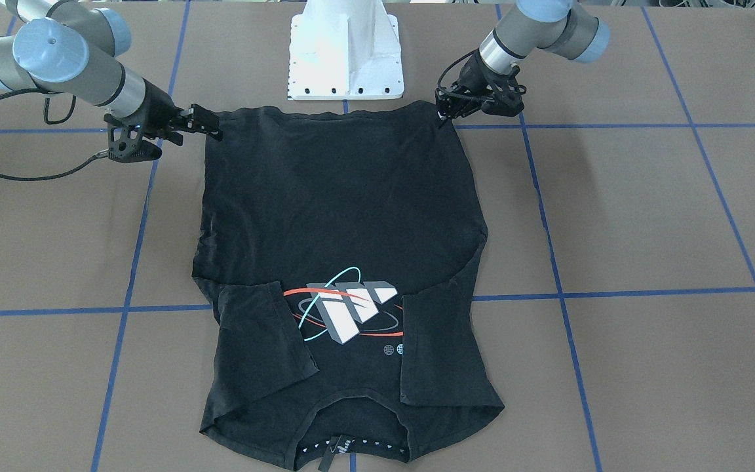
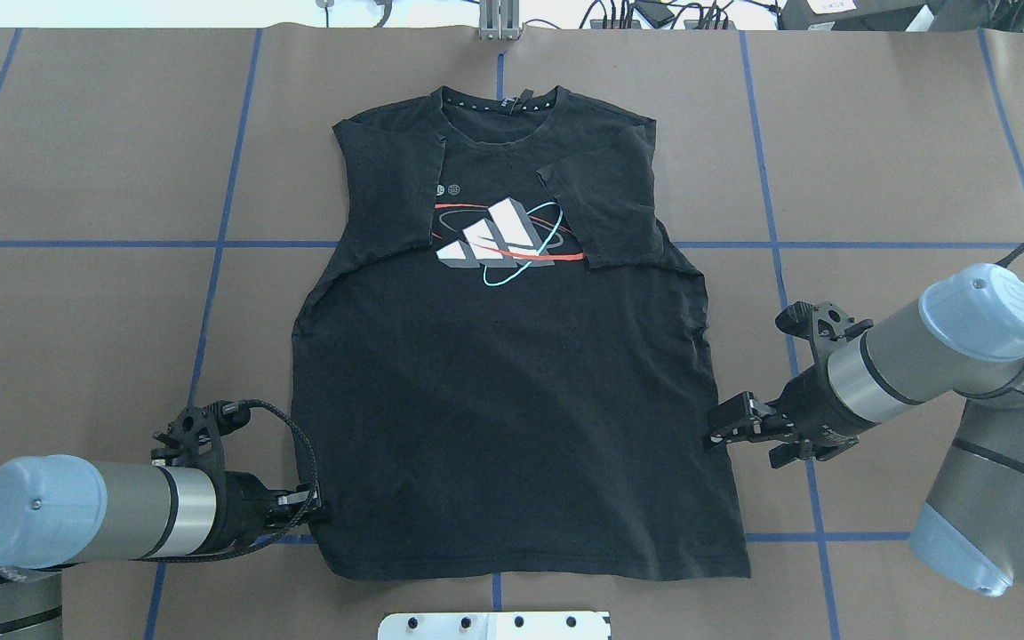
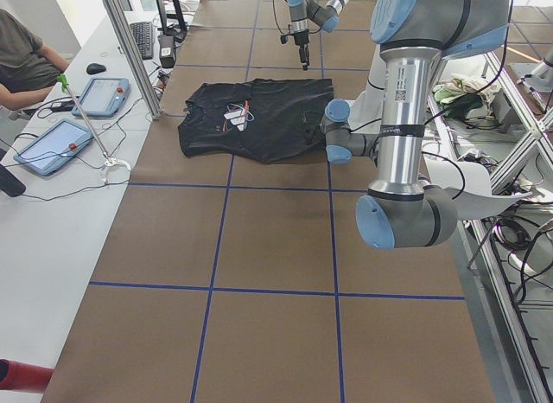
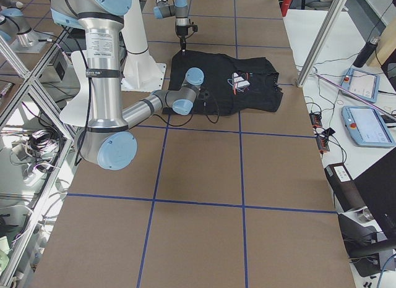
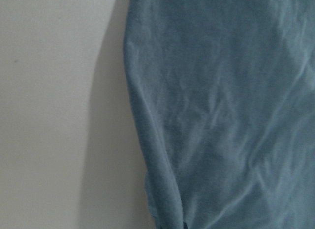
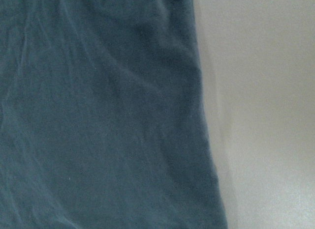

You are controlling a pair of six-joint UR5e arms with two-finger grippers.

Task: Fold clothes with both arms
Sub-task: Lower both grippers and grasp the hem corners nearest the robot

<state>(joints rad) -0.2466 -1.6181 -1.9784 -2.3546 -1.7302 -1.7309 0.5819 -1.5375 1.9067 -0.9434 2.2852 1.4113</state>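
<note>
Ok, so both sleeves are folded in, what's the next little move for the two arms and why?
Probably get the T-shirt's hem corners pinched in both grippers. It lies flat, sleeves folded in; the left gripper and right gripper sit at its side edges near the hem, and the left has hold, but I can't tell if the right does.

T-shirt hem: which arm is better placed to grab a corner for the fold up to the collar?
Left, probably. In the overhead view the left gripper sits at the T-shirt edge close to its hem corner; the right gripper is beside the side edge farther up from its corner. The fold needs both.
</note>
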